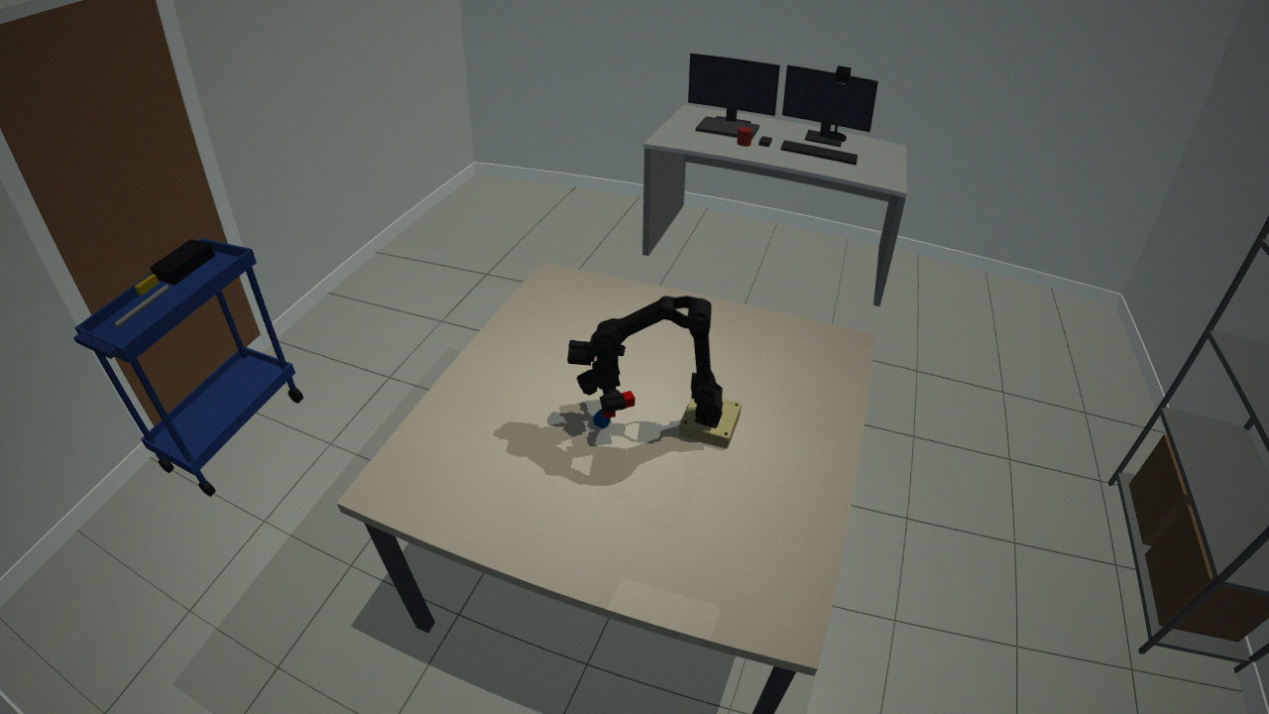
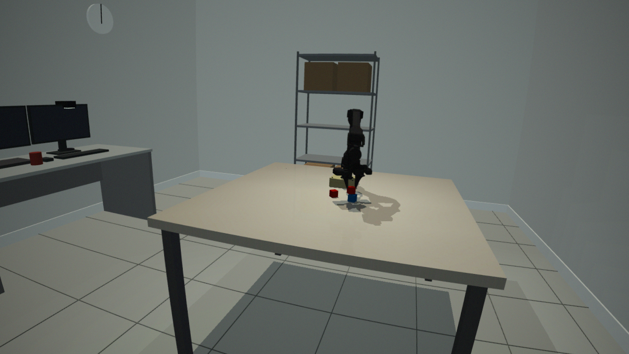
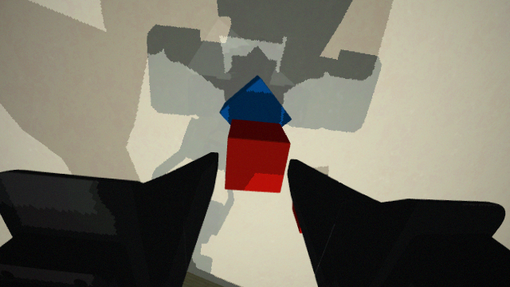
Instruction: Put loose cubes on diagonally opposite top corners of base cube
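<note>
The base cube is plain blue, bright at its corners and navy where shade covers it. One loose cube is solid red, dark maroon on one side, with a brighter scarlet patch low on its face in the wrist view; the other loose cube is also red. The arm and the gripper are black. The arm's mount is pale yellow with small dark dots. The table has a plain beige top and dark grey legs. The floor is light greyish beige, ruled into squares by dark lines. A two-tier cart is blue.
</note>
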Controlling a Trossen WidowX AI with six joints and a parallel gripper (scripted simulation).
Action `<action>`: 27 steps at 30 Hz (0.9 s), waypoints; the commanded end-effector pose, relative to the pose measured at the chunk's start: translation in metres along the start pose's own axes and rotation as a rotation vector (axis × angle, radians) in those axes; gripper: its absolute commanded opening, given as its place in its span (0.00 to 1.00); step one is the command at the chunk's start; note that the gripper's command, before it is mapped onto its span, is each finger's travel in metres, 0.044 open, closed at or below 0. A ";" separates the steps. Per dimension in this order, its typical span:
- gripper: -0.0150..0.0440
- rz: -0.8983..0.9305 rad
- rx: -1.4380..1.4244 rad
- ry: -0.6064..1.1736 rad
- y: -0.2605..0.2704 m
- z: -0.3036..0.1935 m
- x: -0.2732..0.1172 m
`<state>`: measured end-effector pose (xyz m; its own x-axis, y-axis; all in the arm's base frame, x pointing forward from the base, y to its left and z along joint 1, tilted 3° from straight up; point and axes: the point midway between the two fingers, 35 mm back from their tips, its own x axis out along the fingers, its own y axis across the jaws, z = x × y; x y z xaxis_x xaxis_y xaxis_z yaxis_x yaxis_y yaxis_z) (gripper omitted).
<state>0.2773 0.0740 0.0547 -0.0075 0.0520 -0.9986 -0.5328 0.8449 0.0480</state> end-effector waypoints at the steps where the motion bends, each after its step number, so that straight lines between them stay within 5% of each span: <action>1: 0.60 -0.004 -0.002 -0.012 -0.001 0.002 -0.008; 19: 0.65 -0.002 0.015 -0.005 -0.001 0.001 -0.023; 27: 0.70 -0.004 0.549 -0.006 -0.031 -0.023 -0.040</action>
<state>0.2760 0.0446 0.0849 -0.0113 0.0489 -0.9987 -0.1666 0.9847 0.0501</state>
